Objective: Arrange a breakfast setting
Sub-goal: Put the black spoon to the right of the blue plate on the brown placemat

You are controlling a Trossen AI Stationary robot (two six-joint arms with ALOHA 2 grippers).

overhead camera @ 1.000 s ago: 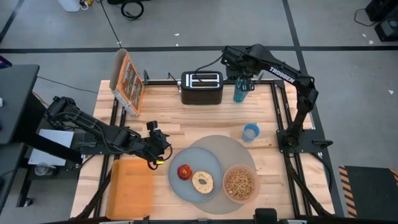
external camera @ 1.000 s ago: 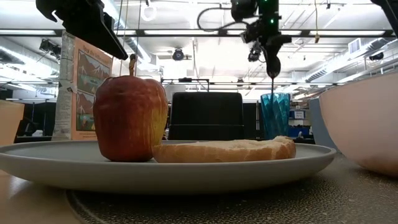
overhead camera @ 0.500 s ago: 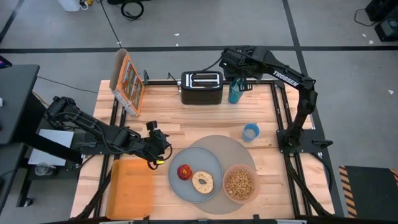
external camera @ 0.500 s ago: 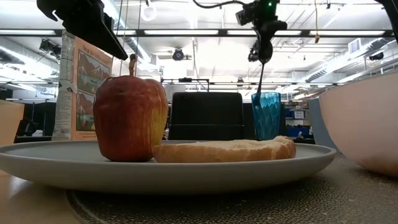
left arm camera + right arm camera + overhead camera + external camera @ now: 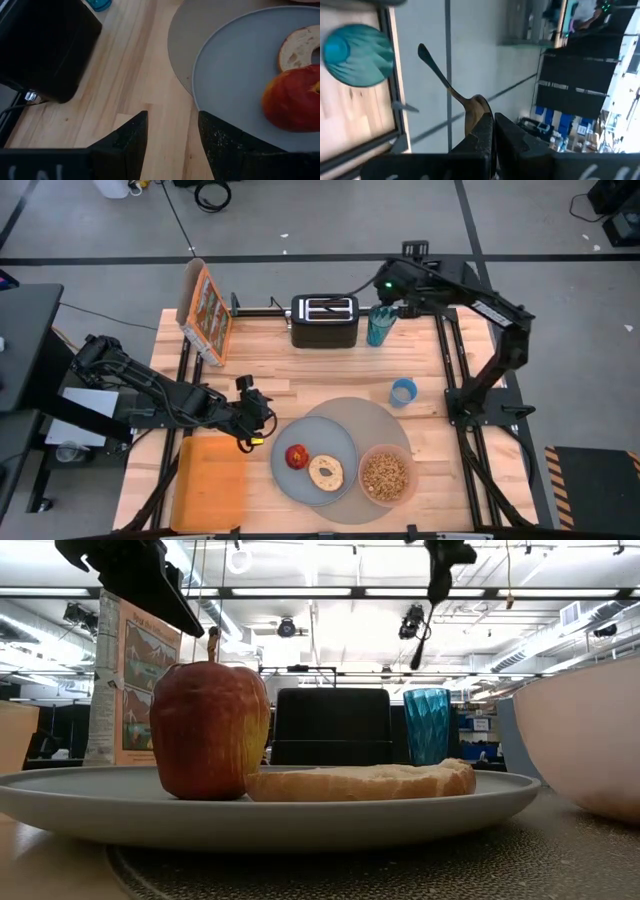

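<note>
My right gripper (image 5: 438, 582) is high over the table's far edge, shut on the metal spoon (image 5: 424, 638). The spoon hangs above the teal tumbler (image 5: 427, 725), clear of it. The grey-blue plate (image 5: 340, 445) lies on the round grey mat (image 5: 385, 418) and carries the red apple (image 5: 297, 456) and the bagel (image 5: 326, 472). The pink bowl (image 5: 385, 476) also sits on the mat. The small blue cup (image 5: 403, 392) stands at the mat's far right. My left gripper (image 5: 172, 125) is open and empty, just left of the plate. My right gripper pinches the spoon's bowl end (image 5: 476, 106) between its two fingers, coming in at a slant and pointing more sideways than down. The spoon hangs below the fingers, a little tilted, with its handle tip (image 5: 416, 664) lowest. It is lifted clear of the tumbler and the table.
The black toaster (image 5: 325, 320) stands at the far middle, beside the tumbler (image 5: 380, 326). A printed box (image 5: 205, 312) stands at the far left. A flat orange tray (image 5: 210, 480) lies at the near left. Bare wood lies between the toaster and the mat.
My right gripper has gone up with the spoon. The spoon's lower end, which stood inside the teal tumbler, has been drawn out and now hangs clear above the rim. The tumbler has shifted a little and stands upright.
</note>
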